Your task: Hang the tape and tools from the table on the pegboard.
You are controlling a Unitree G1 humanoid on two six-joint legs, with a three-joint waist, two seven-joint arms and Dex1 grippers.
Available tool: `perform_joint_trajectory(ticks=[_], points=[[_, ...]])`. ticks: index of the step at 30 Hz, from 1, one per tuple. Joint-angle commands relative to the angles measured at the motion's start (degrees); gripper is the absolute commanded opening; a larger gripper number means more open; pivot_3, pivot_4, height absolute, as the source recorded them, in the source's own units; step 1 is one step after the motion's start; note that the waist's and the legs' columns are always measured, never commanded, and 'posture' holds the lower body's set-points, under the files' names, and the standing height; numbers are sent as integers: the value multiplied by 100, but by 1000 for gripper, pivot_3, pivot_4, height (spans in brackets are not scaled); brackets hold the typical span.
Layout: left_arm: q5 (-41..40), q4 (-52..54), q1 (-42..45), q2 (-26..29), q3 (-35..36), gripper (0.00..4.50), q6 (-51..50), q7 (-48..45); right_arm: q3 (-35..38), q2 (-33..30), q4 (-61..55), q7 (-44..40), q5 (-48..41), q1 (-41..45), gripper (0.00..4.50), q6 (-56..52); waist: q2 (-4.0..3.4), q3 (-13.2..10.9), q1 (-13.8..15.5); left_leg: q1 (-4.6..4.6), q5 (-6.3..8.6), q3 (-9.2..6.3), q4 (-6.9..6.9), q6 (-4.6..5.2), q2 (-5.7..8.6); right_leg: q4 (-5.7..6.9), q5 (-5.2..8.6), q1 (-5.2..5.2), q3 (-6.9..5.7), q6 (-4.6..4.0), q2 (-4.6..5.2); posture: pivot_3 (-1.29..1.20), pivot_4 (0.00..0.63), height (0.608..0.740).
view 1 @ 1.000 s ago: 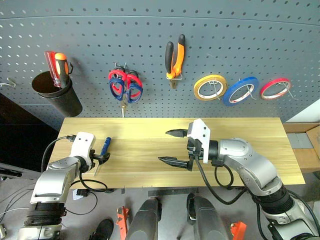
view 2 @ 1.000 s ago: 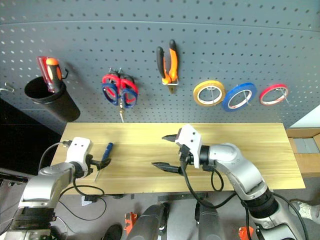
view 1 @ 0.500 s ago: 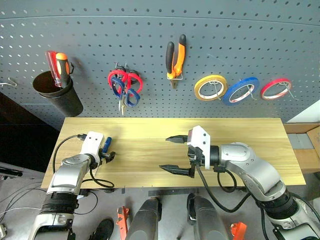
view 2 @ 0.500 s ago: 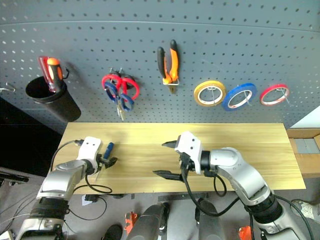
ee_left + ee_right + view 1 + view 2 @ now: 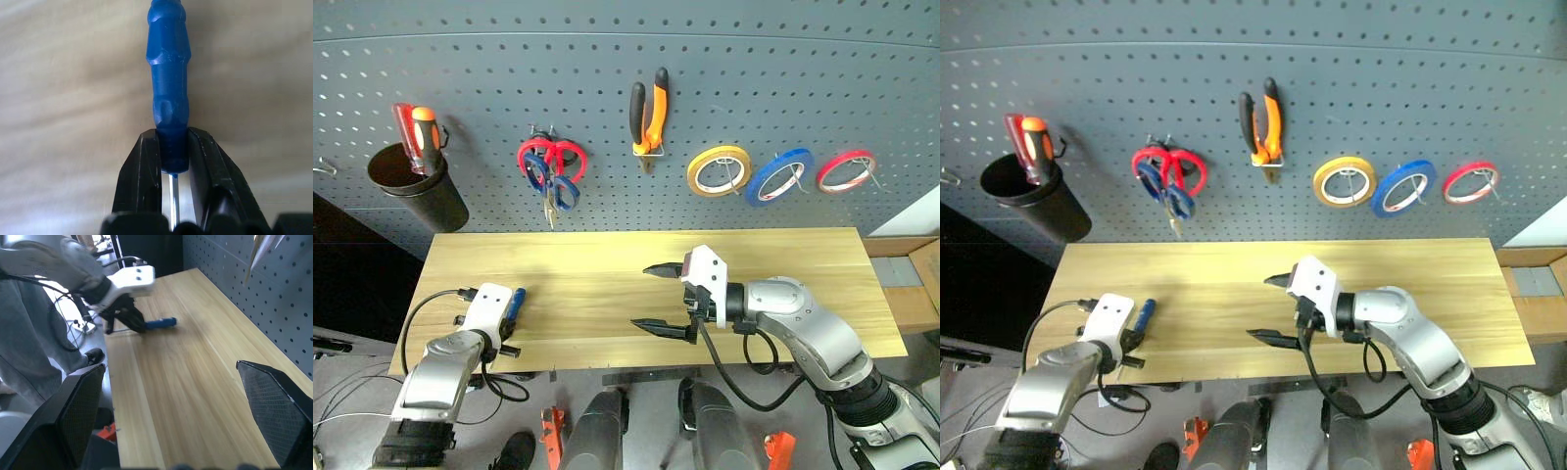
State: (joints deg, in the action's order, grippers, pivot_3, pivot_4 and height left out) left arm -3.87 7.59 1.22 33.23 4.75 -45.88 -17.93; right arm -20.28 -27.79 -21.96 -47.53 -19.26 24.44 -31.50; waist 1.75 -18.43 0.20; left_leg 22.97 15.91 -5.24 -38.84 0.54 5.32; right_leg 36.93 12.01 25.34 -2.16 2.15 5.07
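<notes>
Screwdriver [image 5: 168,93] with the blue handle lies at the left end of the surface [image 5: 607,284], near the front edge, and the left end effector [image 5: 173,161] is closed on the lower end of its handle, where the steel shaft begins. In the left wrist view both black fingers [image 5: 142,171] press the handle from either side, and the handle points away along the wood. The right wrist view shows the same grip from the side, the screwdriver lying low on the surface.

The right end effector [image 5: 658,297] hovers over the middle of the surface with its two fingers spread wide and nothing between them.

On the pegboard [image 5: 607,59] the pliers [image 5: 647,113] hang from a hook above the middle of the surface. Left of them hang the blue scissors [image 5: 553,186] together with the red scissors [image 5: 548,154], overlapping. Right of the pliers hang three rings in a row: yellow tape [image 5: 719,168], blue tape [image 5: 780,176], red tape [image 5: 845,169]. At the far left a black cup [image 5: 416,186] on the pegboard holds a red and an orange screwdriver.
</notes>
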Motion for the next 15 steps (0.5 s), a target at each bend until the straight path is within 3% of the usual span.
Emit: perform_joint_trajectory(ticks=[1,3,5,10,15], points=[[-95,1181,-266,-550,262,427,1573,254,282,191,52,-202,-198,350,4500,370,-2,32,51,0,0,0,0,-1,1,-3,0,-2,0,0,1,58,213,740],[-135,1331,-419,-1073,511,427,3088,533,464,395,112,-342,-480,459,4500,463,10,113,128,3,-1,1,0,-2,3,-8,-1,0,-2,0,2,78,182,740],[53,1231,-468,-1175,583,427,3743,600,570,574,278,-416,-595,573,4500,530,30,211,158,3,-2,-2,1,-6,-3,-9,-1,0,-10,-1,-1,91,157,740],[-221,1439,329,-1082,947,427,3692,649,784,703,874,-561,-507,1050,4500,922,29,417,207,-6,-4,10,0,-7,4,-5,-4,-8,1,1,-5,122,129,740],[-430,1305,1903,-619,1346,427,3472,690,798,704,1099,-770,-481,1299,4500,1161,45,523,304,-11,-17,13,-6,-17,5,2,-21,-11,-3,2,-14,113,124,740]])
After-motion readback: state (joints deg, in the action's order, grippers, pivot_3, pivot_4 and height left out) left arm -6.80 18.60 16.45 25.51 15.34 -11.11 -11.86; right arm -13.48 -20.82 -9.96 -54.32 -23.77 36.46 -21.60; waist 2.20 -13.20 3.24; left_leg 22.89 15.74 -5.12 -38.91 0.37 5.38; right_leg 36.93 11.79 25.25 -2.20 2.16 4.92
